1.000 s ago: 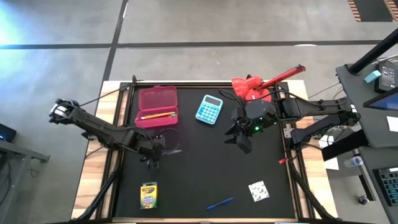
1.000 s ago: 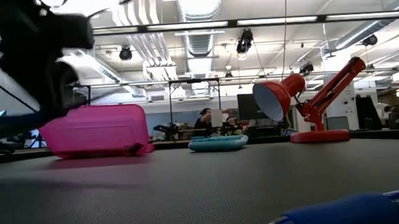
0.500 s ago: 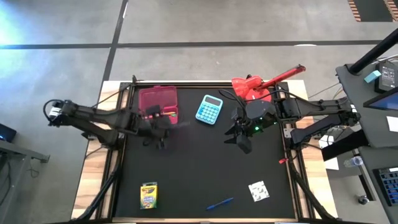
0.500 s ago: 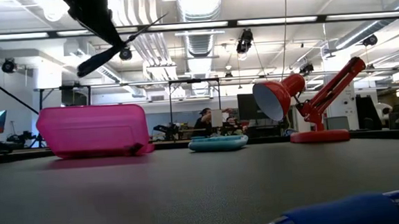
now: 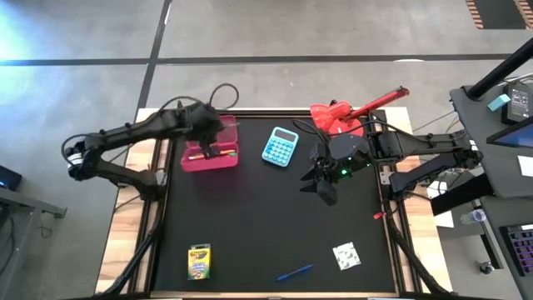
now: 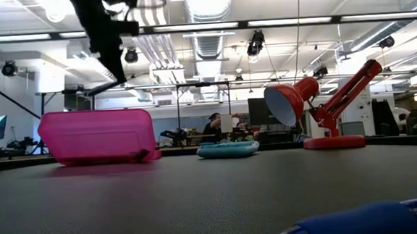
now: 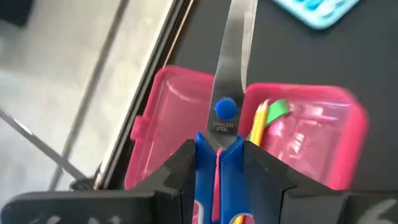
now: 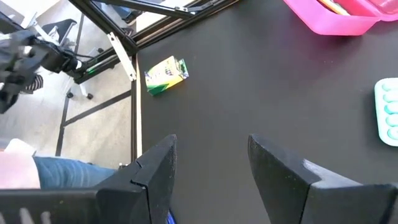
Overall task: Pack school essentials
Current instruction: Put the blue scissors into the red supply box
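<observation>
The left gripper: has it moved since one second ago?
Yes. The left gripper, shut on the scissors, went from the open mat up the high view to over the pink box.

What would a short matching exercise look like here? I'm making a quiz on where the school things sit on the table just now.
Things:
1. scissors
2. crayon box
3. blue pen
4. orange pencil

Places:
A. inside the pink case
B. held in the left gripper above the pink case
C. on the mat beside the white patterned square
D. near the mat's front left corner

Pairs: 1-B, 2-D, 3-C, 4-A
</observation>
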